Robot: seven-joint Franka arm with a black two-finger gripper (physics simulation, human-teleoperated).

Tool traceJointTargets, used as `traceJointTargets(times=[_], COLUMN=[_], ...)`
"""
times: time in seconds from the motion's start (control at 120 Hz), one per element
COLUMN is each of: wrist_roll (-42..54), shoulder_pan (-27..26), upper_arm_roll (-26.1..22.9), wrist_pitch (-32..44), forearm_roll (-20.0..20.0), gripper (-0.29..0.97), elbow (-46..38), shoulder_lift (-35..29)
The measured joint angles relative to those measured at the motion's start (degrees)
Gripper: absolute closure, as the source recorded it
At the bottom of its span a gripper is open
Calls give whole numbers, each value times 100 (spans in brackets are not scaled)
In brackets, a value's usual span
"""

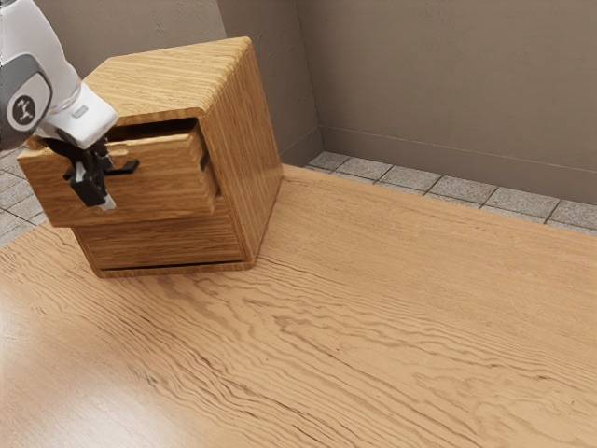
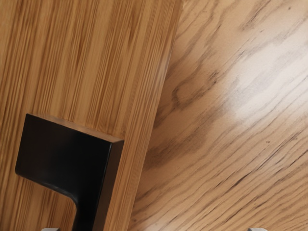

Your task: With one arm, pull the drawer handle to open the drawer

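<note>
We are showing one table (image 1: 392,317), its surface lying open toward the exterior view's right; one cabinet (image 1: 177,79) sitting near its far edge, with two drawers, the upper drawer (image 1: 163,191) standing partly out; one black handle (image 1: 122,168) on that front; one gripper (image 1: 92,187) at the handle, fingers seemingly spread, clamping nothing.

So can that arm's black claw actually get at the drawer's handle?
Probably yes: the gripper sits right at the black handle on the partly open drawer, with nothing between them.
</note>
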Motion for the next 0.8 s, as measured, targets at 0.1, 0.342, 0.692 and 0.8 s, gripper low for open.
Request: traceJointTargets(times=[0.1,0.342,0.692,0.8], wrist_roll=[-5,-29,-17,-9], shoulder_pan=[-37,-76,-45,-23], upper_arm_roll=[-87,-98,-86,-74], wrist_pitch=[-24,-32,-121,-193], forearm_roll=[-7,-2,-13,-40], gripper=[24,16,15,17], elbow=[-77,-592,-1141,-1195], shoulder_lift=[-140,-579,-1132,-1244])
